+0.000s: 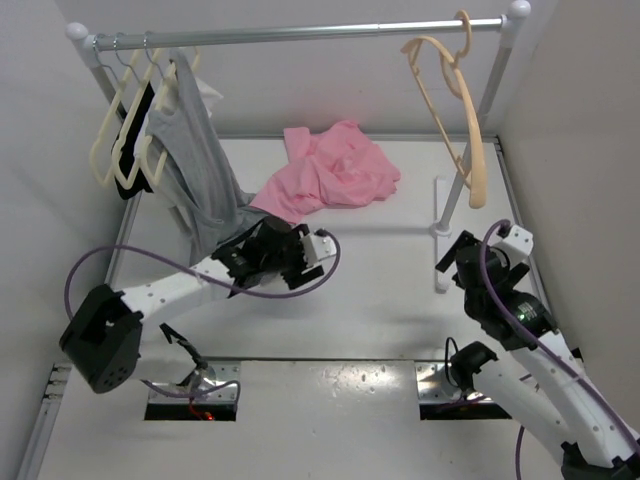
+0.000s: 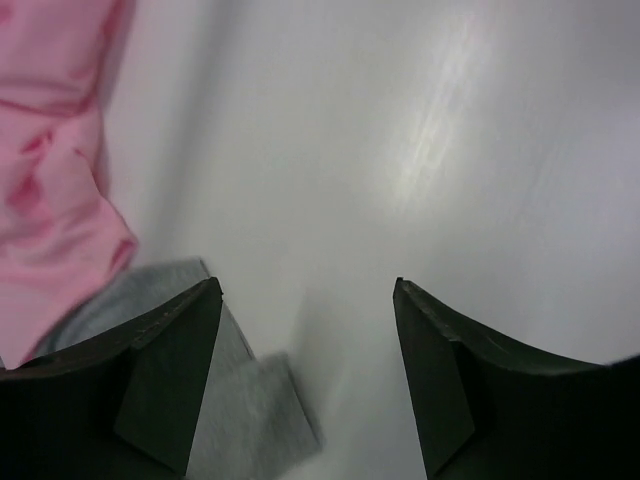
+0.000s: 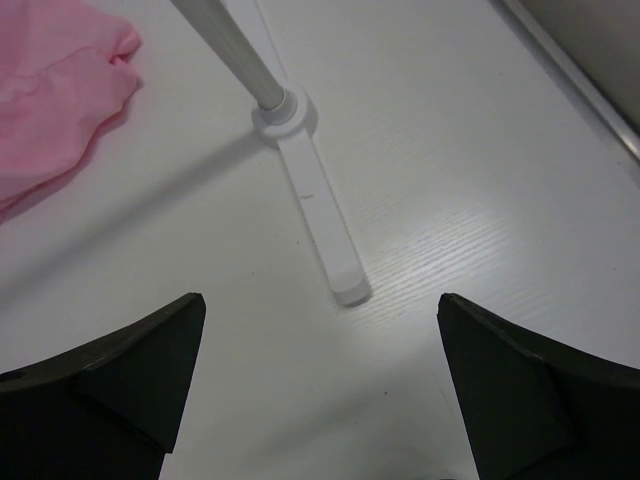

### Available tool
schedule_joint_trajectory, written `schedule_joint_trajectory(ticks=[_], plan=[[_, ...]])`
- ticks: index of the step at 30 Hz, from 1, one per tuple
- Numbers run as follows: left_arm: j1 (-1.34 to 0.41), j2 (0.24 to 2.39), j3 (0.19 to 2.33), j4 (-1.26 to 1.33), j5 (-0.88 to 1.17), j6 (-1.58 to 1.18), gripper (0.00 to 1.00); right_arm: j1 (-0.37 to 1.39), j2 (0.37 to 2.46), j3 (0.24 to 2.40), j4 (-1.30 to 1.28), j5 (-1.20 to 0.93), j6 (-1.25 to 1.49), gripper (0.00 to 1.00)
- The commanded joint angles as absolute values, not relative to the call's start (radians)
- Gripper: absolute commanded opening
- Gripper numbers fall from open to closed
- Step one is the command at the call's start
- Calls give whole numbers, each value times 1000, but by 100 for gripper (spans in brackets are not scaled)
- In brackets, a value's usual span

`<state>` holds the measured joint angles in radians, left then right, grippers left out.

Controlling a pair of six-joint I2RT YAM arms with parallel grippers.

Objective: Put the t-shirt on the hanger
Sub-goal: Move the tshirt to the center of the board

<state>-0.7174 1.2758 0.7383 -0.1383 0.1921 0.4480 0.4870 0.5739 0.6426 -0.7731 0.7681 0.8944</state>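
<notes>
The pink t-shirt (image 1: 335, 170) lies crumpled on the white table, back centre. It also shows at the left of the left wrist view (image 2: 50, 180) and at the top left of the right wrist view (image 3: 50, 100). The peach hanger (image 1: 455, 100) hangs empty by its hook at the right end of the rail (image 1: 300, 35). My left gripper (image 1: 290, 243) (image 2: 306, 285) is open and empty, low over the table, just in front of the shirt's near edge. My right gripper (image 1: 462, 255) (image 3: 320, 298) is open and empty, near the rack's right foot.
A gray garment (image 1: 195, 150) hangs at the rail's left end with several cream hangers (image 1: 125, 140); its lower end (image 2: 240, 400) lies by my left finger. The rack's white foot bar (image 3: 320, 220) and pole (image 3: 240, 60) stand just ahead of my right gripper. Walls enclose the table.
</notes>
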Motion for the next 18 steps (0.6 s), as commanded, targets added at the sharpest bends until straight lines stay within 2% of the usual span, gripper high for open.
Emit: schedule_joint_trajectory(ticks=[1,6,14,18], plan=[[-690,1416,860,81,172,333,75,491,636,777,-840,873,913,100],[-664,1731,1184,-21,172,301,77,491,684,879,-914,945,902,100],[-600,2201,1717,-41,-9,288,80,491,617,839,-902,948,904,100],[-600,2269,1758,-32,4,366,79,491,621,828,-893,939,904,100]])
